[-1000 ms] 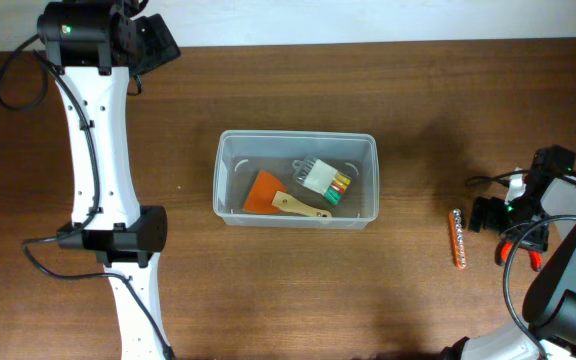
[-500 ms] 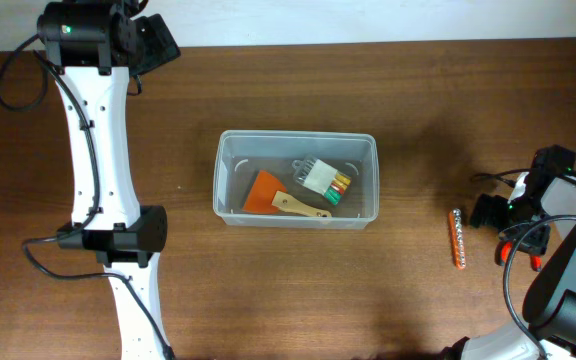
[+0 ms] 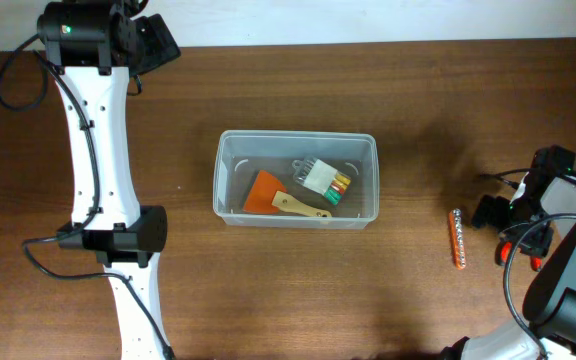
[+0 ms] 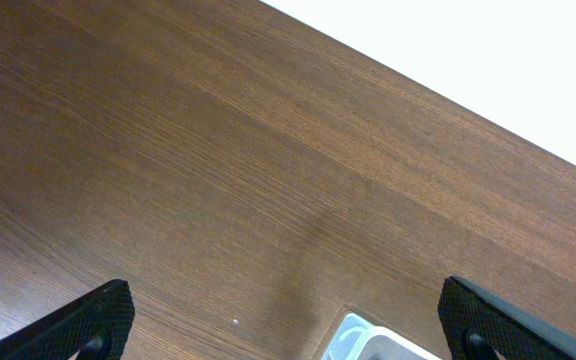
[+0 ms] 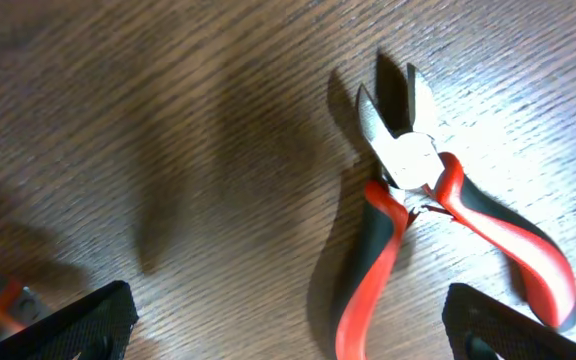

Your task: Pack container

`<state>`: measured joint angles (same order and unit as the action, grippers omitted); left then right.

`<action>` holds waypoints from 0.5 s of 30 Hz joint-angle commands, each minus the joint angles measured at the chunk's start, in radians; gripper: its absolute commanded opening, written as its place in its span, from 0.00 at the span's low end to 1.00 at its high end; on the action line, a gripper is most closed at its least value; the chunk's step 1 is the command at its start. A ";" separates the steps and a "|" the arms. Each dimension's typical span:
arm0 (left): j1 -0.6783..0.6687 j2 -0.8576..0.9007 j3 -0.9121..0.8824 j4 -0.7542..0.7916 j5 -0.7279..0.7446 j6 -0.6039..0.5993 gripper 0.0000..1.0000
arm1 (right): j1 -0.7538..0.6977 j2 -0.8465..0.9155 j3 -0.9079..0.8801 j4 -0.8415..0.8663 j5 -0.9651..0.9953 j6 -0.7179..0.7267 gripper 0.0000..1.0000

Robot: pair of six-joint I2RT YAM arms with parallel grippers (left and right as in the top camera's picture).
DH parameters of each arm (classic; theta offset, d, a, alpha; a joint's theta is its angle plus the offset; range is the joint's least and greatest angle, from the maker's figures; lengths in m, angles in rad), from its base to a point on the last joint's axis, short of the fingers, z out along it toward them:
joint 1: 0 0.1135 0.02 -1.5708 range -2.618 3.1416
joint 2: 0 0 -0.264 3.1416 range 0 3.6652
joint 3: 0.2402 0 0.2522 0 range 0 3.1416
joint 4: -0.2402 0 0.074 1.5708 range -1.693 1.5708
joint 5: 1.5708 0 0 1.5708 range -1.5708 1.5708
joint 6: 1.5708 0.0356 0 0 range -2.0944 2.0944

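Hovering right gripper (image 5: 288, 325) barely shifted above pliers (image 5: 408, 160); container (image 3: 296, 137) unchanged.

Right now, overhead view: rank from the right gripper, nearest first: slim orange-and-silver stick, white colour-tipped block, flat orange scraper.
1. Slim orange-and-silver stick, right, on the table.
2. White colour-tipped block, inside clear plastic tub.
3. Flat orange scraper, tub's left.

The brown wooden table (image 3: 268, 290) carries the container (image 3: 295, 223) near its middle, a thin orange tool (image 3: 458, 238) well to its right, and red-handled cutters (image 5: 418, 165) lying flat.
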<state>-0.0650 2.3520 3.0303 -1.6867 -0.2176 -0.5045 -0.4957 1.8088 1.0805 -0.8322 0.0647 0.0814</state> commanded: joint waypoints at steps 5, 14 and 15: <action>0.001 -0.024 0.011 0.000 -0.008 0.009 0.99 | -0.003 0.038 -0.006 0.003 0.023 0.033 0.99; 0.001 -0.024 0.011 0.000 -0.008 0.009 0.99 | -0.003 0.039 -0.005 0.013 0.023 0.034 0.99; 0.001 -0.024 0.011 0.000 -0.008 0.009 0.99 | -0.003 0.039 -0.006 0.017 0.023 0.042 0.99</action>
<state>-0.0650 2.3520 3.0303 -1.6867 -0.2180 -0.5045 -0.4957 1.8309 1.0805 -0.8288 0.0639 0.1020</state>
